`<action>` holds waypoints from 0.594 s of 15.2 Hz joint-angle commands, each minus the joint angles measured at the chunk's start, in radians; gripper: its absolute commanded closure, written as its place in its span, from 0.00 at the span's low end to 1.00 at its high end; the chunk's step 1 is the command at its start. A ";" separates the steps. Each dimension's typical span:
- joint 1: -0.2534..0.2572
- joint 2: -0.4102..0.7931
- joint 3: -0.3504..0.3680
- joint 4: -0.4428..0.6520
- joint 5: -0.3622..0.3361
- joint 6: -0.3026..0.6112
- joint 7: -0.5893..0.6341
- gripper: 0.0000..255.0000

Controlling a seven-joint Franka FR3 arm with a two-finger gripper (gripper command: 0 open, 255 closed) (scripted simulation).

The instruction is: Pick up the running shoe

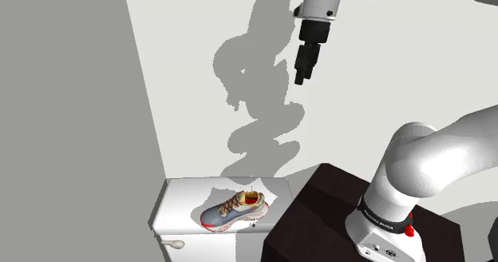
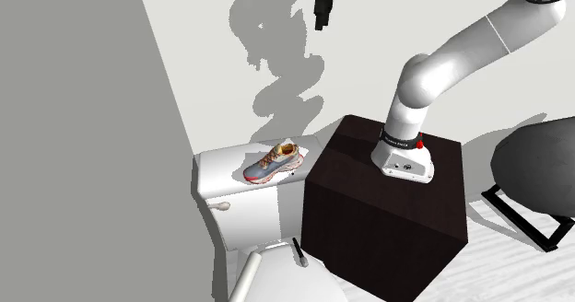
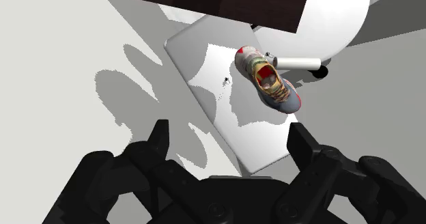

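The running shoe (image 1: 231,211) is grey-blue with a red and white sole, tan laces and a yellow lining. It lies on its sole on the white toilet tank lid (image 1: 179,196), close to the dark stand. In the second exterior view the shoe (image 2: 272,162) sits near the middle of the lid. My black gripper (image 1: 301,78) hangs high above the tank, pointing down, far from the shoe. In the wrist view the shoe (image 3: 270,80) lies well beyond the gripper (image 3: 229,137), whose fingers (image 3: 160,130) stand wide apart and hold nothing.
The dark brown stand (image 2: 369,199) abuts the tank on the second exterior view's right. A flush handle (image 2: 219,206) sticks out of the tank's front, with the toilet seat (image 2: 276,272) below. A wall rises just behind the tank. A black round chair (image 2: 539,171) stands far right.
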 commanded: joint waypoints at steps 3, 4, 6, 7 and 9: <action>0.010 0.000 0.020 -0.061 0.008 0.057 0.007 0.00; 0.015 0.002 0.030 -0.090 0.012 0.085 0.010 0.00; 0.026 0.009 0.050 -0.145 0.021 0.144 0.016 0.00; 0.032 0.015 0.060 -0.171 0.025 0.174 0.020 0.00; 0.044 0.031 0.081 -0.220 0.035 0.235 0.026 0.00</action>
